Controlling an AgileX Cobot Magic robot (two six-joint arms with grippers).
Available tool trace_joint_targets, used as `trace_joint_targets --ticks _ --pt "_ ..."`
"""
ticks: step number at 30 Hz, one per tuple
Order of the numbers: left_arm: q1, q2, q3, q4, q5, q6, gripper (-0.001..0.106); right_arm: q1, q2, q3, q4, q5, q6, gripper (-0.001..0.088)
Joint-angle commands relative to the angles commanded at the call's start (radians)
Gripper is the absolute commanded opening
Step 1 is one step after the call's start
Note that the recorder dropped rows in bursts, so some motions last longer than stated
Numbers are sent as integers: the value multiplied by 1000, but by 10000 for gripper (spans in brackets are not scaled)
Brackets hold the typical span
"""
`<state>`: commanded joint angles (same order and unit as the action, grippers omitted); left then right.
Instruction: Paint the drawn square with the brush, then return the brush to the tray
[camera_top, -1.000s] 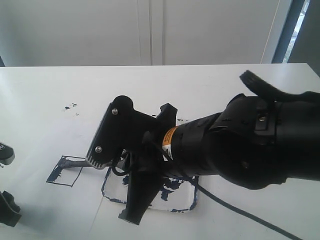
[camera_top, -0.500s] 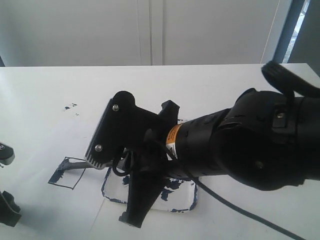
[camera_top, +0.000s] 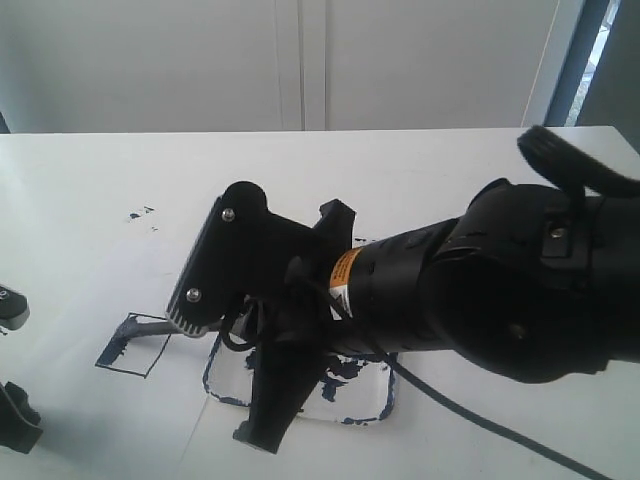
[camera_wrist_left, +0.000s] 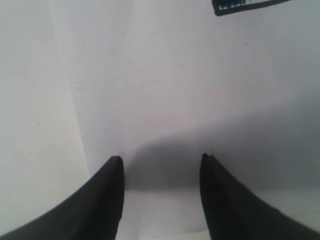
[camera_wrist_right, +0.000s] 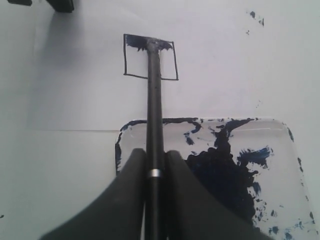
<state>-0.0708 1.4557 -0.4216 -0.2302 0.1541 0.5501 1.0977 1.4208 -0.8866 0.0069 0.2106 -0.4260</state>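
Note:
The drawn square is a thin black outline on white paper, with dark blue paint only along one edge. In the exterior view the square lies left of the tray. My right gripper is shut on the brush, a long black stick with a silver ring. The brush tip touches the square's painted edge. The gripper hangs over the tray and its big dark paint blot. My left gripper is open over bare paper, with a corner of the square ahead of it.
The bulky right arm hides most of the tray and brush in the exterior view. Small paint specks mark the table behind the square. The left gripper's fingers sit at the left edge. A cable trails off the arm.
The right arm has shifted slightly and its wrist has turned, dragging the brush tip a little to the left along the square. The left gripper has not moved.

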Motion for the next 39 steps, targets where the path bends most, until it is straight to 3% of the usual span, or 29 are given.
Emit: trace_joint_targets --ticks 19,39 --pt "0 0 0 0 0 0 519 -2 3 0 -65 100 11 0" --pt "0 0 0 0 0 0 519 -40 3 0 -94 65 66 0"
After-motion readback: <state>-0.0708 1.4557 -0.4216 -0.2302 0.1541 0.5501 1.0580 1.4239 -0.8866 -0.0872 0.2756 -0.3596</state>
